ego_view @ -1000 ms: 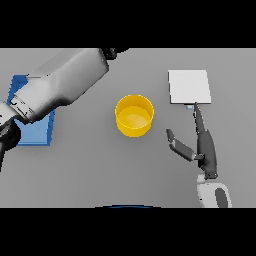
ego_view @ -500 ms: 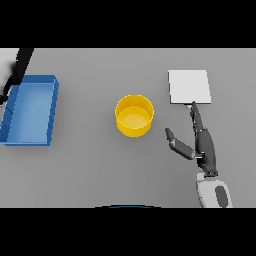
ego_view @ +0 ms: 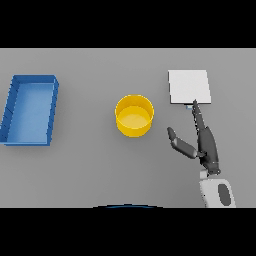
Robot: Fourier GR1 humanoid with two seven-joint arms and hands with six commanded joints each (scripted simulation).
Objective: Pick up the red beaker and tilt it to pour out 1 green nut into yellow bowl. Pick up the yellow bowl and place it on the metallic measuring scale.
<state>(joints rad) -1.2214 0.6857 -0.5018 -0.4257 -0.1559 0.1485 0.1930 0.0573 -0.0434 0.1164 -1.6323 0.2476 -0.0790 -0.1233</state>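
The yellow bowl [ego_view: 134,115] stands upright in the middle of the grey table, and I cannot make out anything inside it. The metallic measuring scale [ego_view: 189,86], a flat pale square, lies to the bowl's right and a little farther back. My right hand [ego_view: 204,142] is open, to the right of the bowl and apart from it. Its straight fingers point toward the scale's near edge, with the thumb spread out toward the bowl. No red beaker or green nut shows anywhere. My left hand is out of view.
A blue rectangular tray [ego_view: 30,109] sits at the table's left side.
My left arm, which stretched across the tray a second ago, has pulled away to the left and out of the picture. The right hand and bowl have stayed put.
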